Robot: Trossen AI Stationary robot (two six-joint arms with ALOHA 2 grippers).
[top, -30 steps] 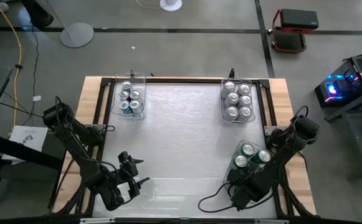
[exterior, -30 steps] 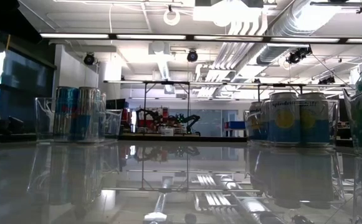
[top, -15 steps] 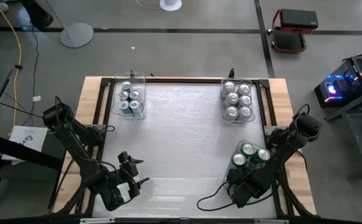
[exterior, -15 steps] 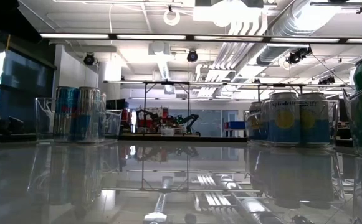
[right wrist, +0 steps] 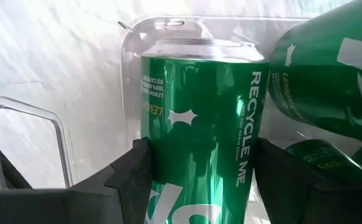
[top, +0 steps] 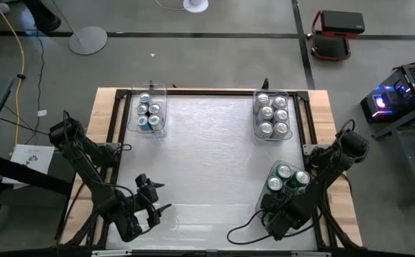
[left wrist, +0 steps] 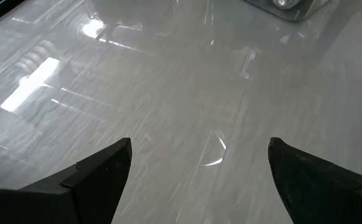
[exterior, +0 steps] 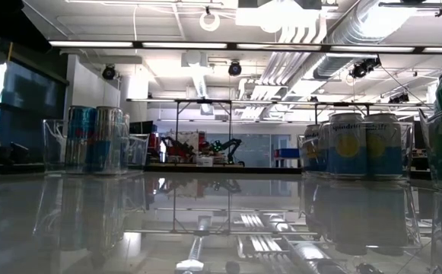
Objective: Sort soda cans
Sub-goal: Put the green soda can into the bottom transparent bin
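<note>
Right gripper (right wrist: 199, 180) has its two fingers pressed against the sides of a green can (right wrist: 199, 124), so I read it as pinching that can inside the clear bin (top: 278, 170) at my near right. More green cans (right wrist: 324, 74) lie just beside it in the same bin. Beyond the gripper, the far right bin (top: 272, 114) holds six cans, and the far left bin (top: 149, 112) holds four or so. Left gripper (left wrist: 199, 174) hangs spread wide over bare table (left wrist: 168, 93), waiting. I judge sorting all but done, with the green cans already together in their own bin.
</note>
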